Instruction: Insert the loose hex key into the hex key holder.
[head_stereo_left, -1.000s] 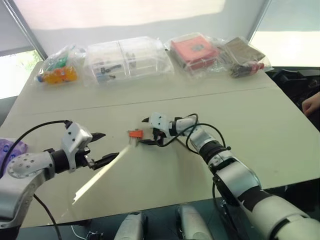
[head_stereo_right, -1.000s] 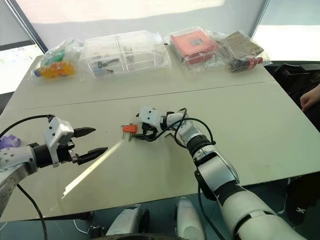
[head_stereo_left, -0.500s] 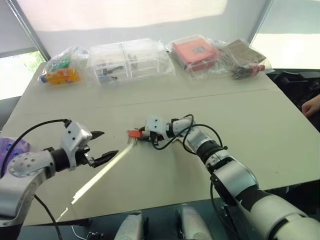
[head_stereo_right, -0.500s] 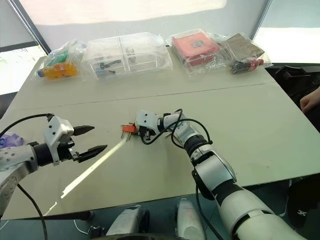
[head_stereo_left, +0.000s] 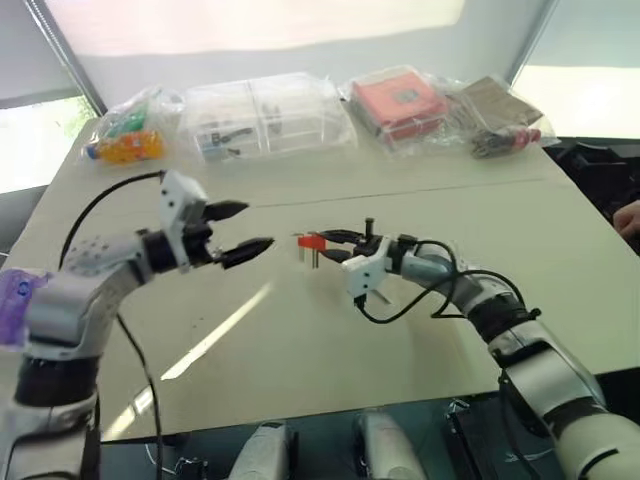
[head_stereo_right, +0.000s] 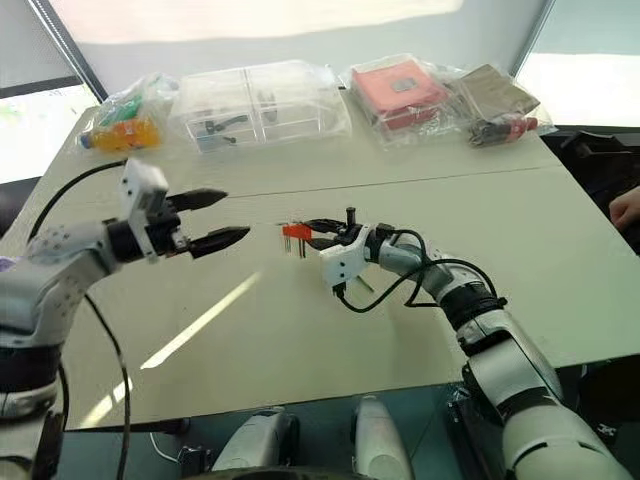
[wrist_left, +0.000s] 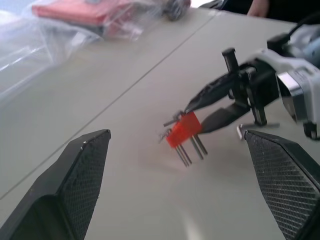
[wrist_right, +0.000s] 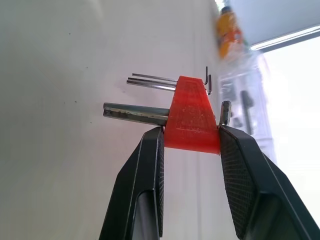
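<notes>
The right tool (head_stereo_right: 322, 231) is clamped on the hex key holder (head_stereo_right: 294, 233), a small orange-red plastic wedge held clear above the desk (head_stereo_right: 560, 260); in the right wrist view both textured black fingers (wrist_right: 149, 165) press its narrow sides, and several thin metal keys protrude from it, their bent ends on the opposite side. The left tool (head_stereo_right: 218, 219) is level with the holder, just to its left, its two black fingers wide apart and holding nothing. The loose hex key (wrist_left: 242, 131), a thin dark L-shaped rod, lies on the desk beyond the holder, below the right tool. Along the far desk edge behind the holder lie clear plastic bags: one with an orange bottle and green items (head_stereo_right: 122, 127); a clear two-compartment box (head_stereo_right: 255, 100) holding small dark parts; a flat orange-red box (head_stereo_right: 405, 92); and a brown flat pack with red-and-dark tools (head_stereo_right: 497, 100). The desk surface is smooth, matte and pale beige.
</notes>
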